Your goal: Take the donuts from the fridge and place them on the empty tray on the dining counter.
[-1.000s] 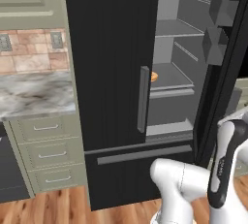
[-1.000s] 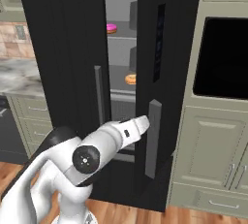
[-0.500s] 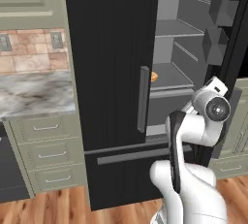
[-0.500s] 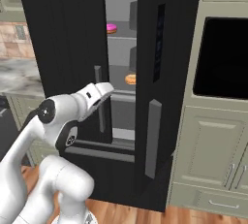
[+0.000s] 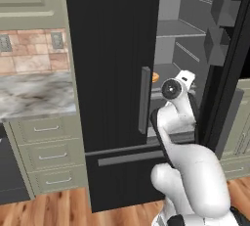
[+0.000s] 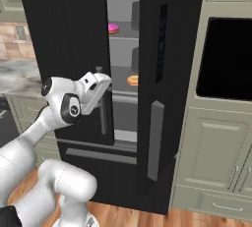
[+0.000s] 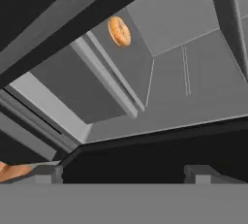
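On the fridge shelves: two donuts sit inside, with the right door open.
Pink donut [image 6: 113, 28]: on an upper grey shelf, seen through the gap between the doors in the right base view.
Glazed donut [image 6: 132, 80]: orange-tan, on the shelf below the pink one; it also shows as an orange edge [image 5: 155, 77] beside the left door in the left base view, and lies flat on the grey shelf [image 7: 119, 30] in the hand view.
Fridge [image 6: 69, 34]: tall and black, right upper door open and left one shut, grey shelved interior open between them; a grey bar handle [image 5: 144, 100] runs down the left door, another [image 6: 155, 139] down the right door.
Gripper [image 7: 126, 169]: its two dark fingertips stand wide apart at the bottom of the hand view, with nothing between them; it points into the fridge opening, apart from the glazed donut.
Arm: the white wrist [image 6: 94, 91] reaches to the door gap, at about the level of the glazed donut's shelf.
Surroundings: a marble counter [image 5: 34, 98] on sage-green drawers stands left of the fridge, with a tiled wall [image 5: 29, 49] above it; a black wall oven [image 6: 229, 59] sits in pale cabinets to the right.
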You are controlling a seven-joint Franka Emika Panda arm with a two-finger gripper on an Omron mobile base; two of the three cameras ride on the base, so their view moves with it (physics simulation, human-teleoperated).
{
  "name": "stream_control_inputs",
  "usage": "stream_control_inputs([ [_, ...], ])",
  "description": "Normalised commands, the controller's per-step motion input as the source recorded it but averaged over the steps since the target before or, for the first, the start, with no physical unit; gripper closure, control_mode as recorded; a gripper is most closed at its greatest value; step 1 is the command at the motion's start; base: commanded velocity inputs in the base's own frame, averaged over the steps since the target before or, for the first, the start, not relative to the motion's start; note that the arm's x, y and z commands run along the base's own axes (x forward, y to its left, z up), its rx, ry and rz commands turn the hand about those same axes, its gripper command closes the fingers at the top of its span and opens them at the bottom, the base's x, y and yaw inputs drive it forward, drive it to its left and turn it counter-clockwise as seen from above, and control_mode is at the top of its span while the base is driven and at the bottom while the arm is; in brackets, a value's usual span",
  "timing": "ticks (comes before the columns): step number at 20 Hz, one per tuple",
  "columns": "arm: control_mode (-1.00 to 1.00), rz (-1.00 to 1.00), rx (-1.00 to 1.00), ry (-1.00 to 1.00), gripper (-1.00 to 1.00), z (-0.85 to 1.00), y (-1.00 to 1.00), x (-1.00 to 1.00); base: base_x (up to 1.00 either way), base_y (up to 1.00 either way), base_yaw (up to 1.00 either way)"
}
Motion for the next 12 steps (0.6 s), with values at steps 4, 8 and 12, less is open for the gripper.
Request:
stream_control_inputs([
  [4,-1.0,-0.21,-0.05,0.21,-1.0,0.0,-0.5,0.57,0.0,0.0,0.0],
  [8,-1.0,-0.05,0.0,0.16,-1.0,-0.02,-0.84,0.59,0.0,0.0,0.0],
  [12,-1.0,-0.02,0.0,0.12,-1.0,-0.01,-0.77,0.57,0.0,0.0,0.0],
])
